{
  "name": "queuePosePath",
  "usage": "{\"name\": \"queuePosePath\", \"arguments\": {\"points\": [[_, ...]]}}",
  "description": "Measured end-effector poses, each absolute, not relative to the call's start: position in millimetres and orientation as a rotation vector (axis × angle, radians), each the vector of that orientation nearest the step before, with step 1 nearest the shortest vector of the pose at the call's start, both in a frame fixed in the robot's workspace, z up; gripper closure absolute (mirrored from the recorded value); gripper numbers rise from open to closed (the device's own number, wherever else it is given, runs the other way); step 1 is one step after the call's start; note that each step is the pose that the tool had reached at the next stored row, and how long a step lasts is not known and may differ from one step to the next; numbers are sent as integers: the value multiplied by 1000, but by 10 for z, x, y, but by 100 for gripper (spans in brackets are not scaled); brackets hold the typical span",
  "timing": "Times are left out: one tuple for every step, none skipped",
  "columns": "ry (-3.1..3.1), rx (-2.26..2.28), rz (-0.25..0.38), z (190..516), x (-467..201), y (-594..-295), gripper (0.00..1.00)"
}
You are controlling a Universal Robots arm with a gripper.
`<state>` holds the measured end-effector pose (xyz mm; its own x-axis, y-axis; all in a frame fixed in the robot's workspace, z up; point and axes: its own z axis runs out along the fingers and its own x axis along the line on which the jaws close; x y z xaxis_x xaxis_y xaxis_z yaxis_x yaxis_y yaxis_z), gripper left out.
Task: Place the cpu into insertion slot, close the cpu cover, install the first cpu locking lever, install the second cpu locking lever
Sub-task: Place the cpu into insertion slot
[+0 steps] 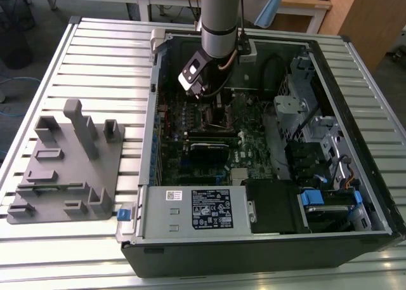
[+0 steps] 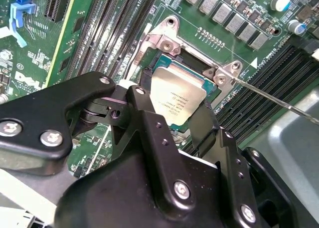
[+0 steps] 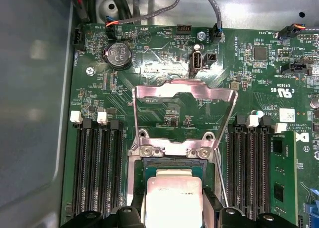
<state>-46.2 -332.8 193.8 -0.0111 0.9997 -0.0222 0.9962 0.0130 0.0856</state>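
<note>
Hand (image 2: pixel 172 108) grips cpu (image 2: pixel 177 91) — at insertion slot (image 3: pixel 172 160).

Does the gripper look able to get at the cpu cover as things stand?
Probably yes: the cpu cover stands raised open just past the cpu under the gripper, with nothing visible between them.

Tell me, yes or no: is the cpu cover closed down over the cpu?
No; in the first wrist view the cpu cover stands raised, leaving the cpu uncovered.
</note>
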Motion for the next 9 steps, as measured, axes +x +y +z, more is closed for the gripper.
{"name": "queuePosePath", "arguments": {"points": [[2180,2154,69,1938,-462,-3328,46],[2180,2154,69,1938,-462,-3328,46],[2180,2154,69,1937,-461,-3328,46],[2178,2155,69,1937,-460,-3329,46],[2177,2157,69,1937,-460,-3329,46],[2177,2157,69,1937,-460,-3328,46],[2177,2157,69,1938,-460,-3328,46],[2177,2157,69,1942,-460,-3328,46],[2177,2157,69,1947,-460,-3328,46]]}}
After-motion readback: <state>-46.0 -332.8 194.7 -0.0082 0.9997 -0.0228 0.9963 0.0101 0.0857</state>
